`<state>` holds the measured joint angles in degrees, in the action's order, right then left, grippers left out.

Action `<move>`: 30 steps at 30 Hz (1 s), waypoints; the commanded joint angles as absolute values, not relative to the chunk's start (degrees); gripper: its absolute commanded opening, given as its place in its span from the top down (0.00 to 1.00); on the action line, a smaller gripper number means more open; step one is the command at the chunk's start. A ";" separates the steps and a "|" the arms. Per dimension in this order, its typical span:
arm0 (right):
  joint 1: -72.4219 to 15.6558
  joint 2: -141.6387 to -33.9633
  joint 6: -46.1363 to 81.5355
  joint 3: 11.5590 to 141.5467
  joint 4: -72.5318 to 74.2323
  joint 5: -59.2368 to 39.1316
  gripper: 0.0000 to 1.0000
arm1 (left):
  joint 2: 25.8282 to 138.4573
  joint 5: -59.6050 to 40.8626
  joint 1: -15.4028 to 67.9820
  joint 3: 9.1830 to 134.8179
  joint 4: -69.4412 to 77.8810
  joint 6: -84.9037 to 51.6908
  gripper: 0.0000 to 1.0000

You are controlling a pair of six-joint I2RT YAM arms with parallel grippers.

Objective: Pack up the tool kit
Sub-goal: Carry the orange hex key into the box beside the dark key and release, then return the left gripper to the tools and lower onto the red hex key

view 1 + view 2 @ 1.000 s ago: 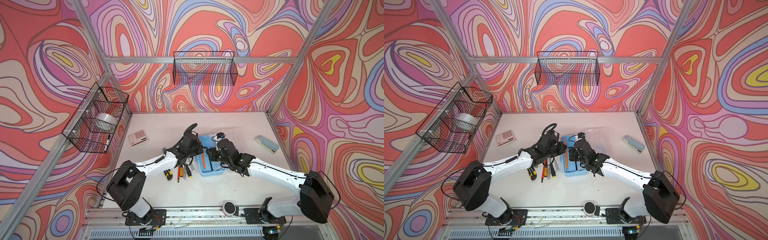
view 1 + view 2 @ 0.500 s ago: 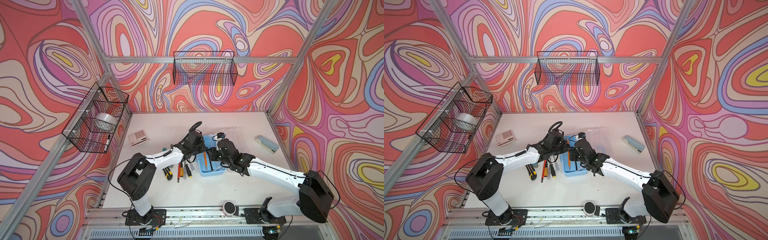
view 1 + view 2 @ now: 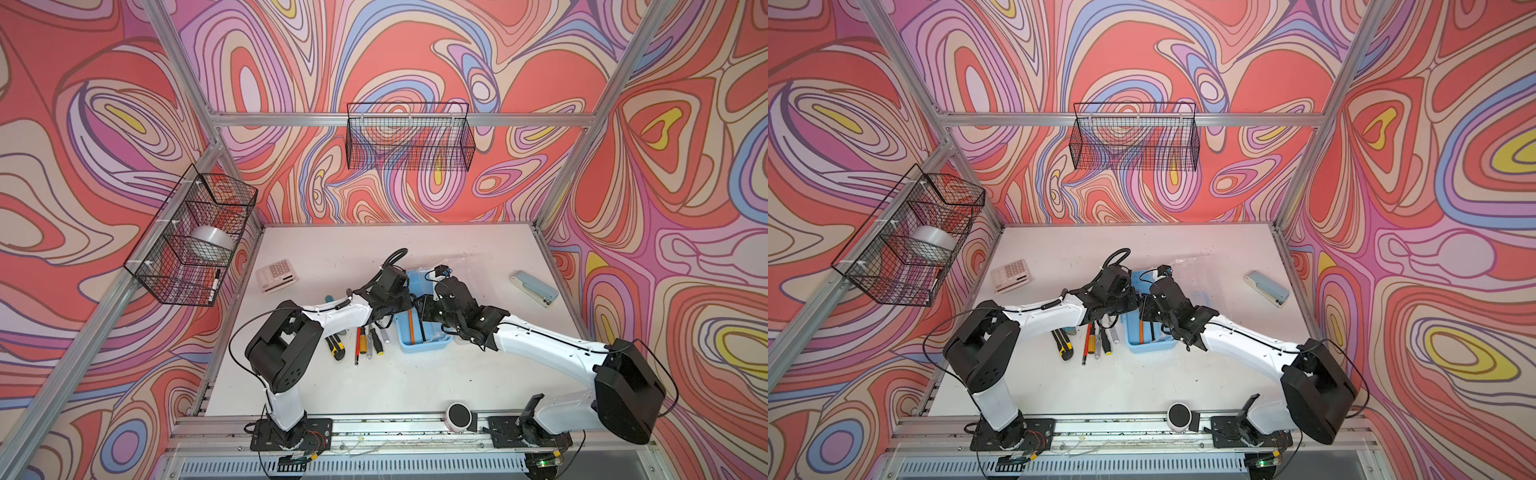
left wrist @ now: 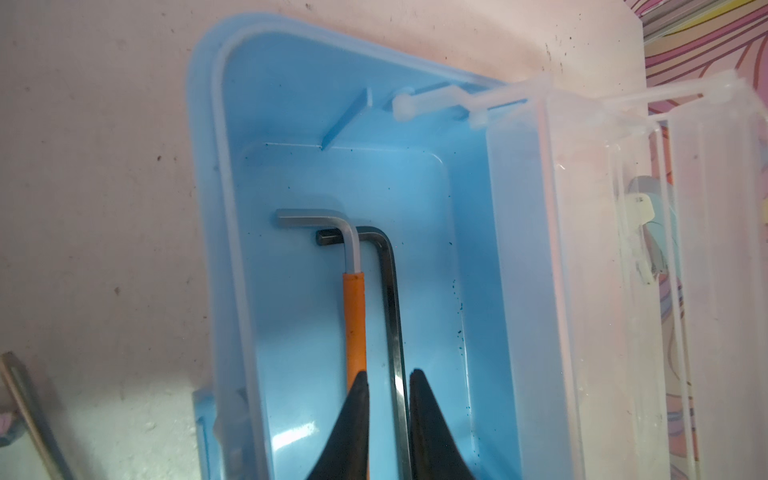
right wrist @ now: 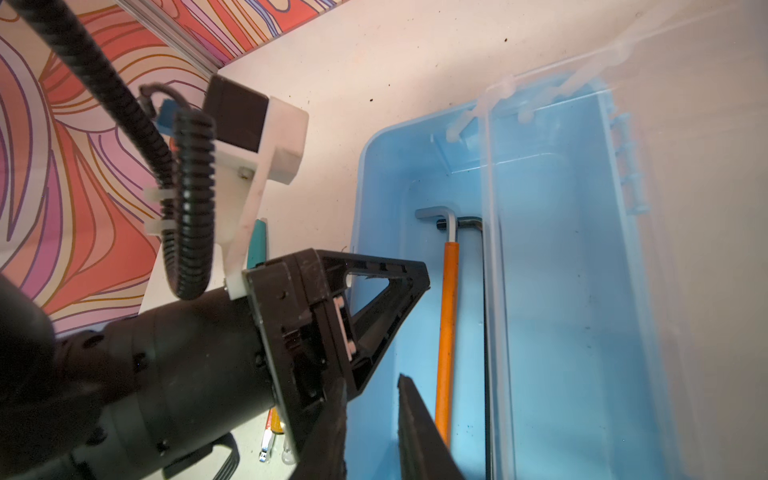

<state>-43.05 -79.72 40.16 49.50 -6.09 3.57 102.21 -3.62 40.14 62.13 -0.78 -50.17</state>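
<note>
Inside the light-blue case (image 4: 203, 187), the black hex key (image 4: 392, 307) is found below the narrowly parted jaws of the left gripper (image 4: 388, 373), not pinched.

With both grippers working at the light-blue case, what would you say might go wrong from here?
1. The left gripper hovers above the dark L-shaped hex key with nothing between its fingers. Reaching down may push it, or nudge the orange-sleeved hex key beside it.
2. The right gripper, its fingers slightly parted above the light-blue plastic case, sits very close by. The two arms could collide there.
</note>
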 commanded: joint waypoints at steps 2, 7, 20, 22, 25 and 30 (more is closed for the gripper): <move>-42.63 -80.50 40.49 48.70 -5.28 3.16 0.78 | 103.18 -3.51 40.36 63.50 -1.16 -50.54 0.81; -42.46 -80.16 40.36 48.52 -5.31 3.17 0.78 | 103.17 -3.39 40.42 63.71 -1.41 -50.37 0.81; -42.32 -78.83 37.68 51.65 -7.59 0.94 0.70 | 91.84 3.91 40.28 62.49 -8.42 -40.50 0.68; -42.35 -78.75 37.12 52.62 -8.06 0.04 0.67 | 88.51 7.49 40.34 61.59 -11.50 -38.16 0.62; -42.60 -78.44 36.66 53.71 -8.62 -1.17 0.65 | 83.09 12.71 40.34 59.38 -16.35 -35.07 0.56; -44.81 -78.96 35.45 56.67 -11.45 -1.25 0.64 | 75.44 17.32 39.20 56.22 -24.95 -32.64 0.54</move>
<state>-43.33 -79.64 37.10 54.24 -8.95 -0.64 77.56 12.23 39.92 58.59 -15.86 -35.81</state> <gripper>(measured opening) 0.358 0.456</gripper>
